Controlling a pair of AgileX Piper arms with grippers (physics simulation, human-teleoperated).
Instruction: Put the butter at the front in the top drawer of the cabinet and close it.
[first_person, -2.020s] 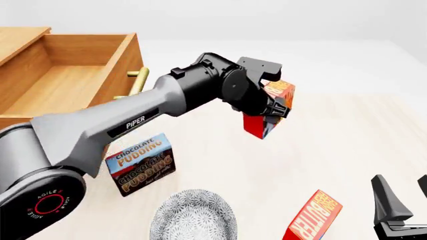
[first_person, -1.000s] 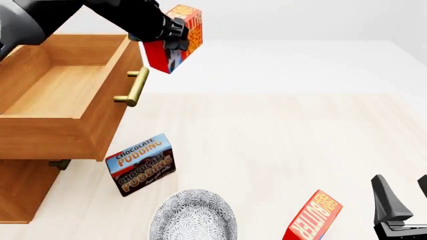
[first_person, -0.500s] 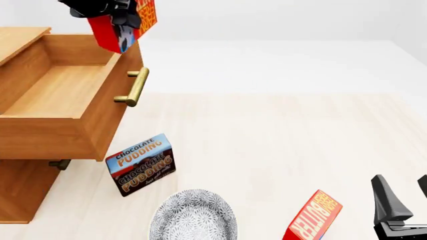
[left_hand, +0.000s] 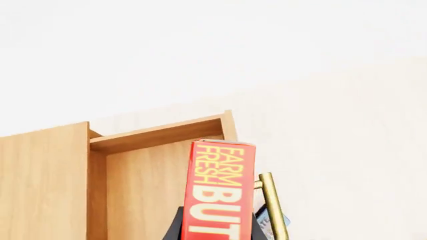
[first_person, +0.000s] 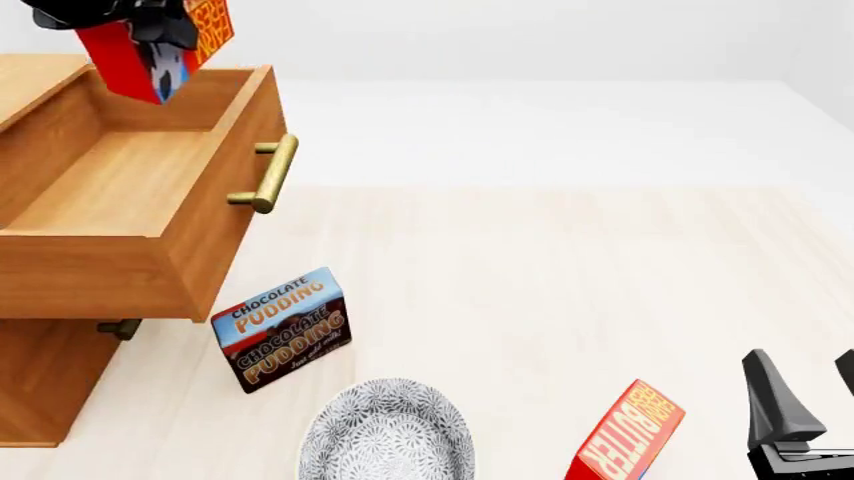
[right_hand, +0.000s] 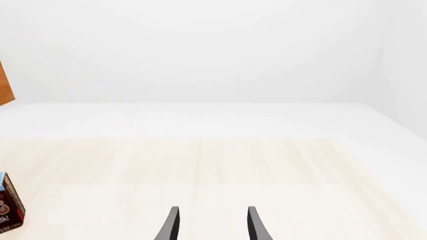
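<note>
L gripper (first_person: 134, 25) sits at the top-left edge of the front view, mostly cut off, clamped on the small red butter carton w/ orange-yellow lettering and blue cow side (first_person: 150, 48); the left wrist view shows the same carton (left_hand: 220, 192) standing up out of the dark jaws, so the grip looks firm. Carton hangs in the air, tilted, above the deep light-brown wooden top drawer (first_person: 127, 190), which stands pulled out of the light-brown wooden cabinet (first_person: 40, 385), inside bare, brass bar handle (first_person: 271, 172) facing the counter. Step in hand, by my read: carry phase, carton over the cavity, not yet lowered. Next calls for coming down betw. the drawer walls w/o clipping the rim, letting go, lifting clear, then pushing the drawer front home. Further out on the pale wooden counter (first_person: 561, 280): brown-and-blue chocolate pudding box (first_person: 282, 328), patterned grey bowl (first_person: 387, 432), second red butter carton (first_person: 625, 435). R gripper (right_hand: 211, 225) idles low over the counter, jaws apart, holding nothing.
</note>
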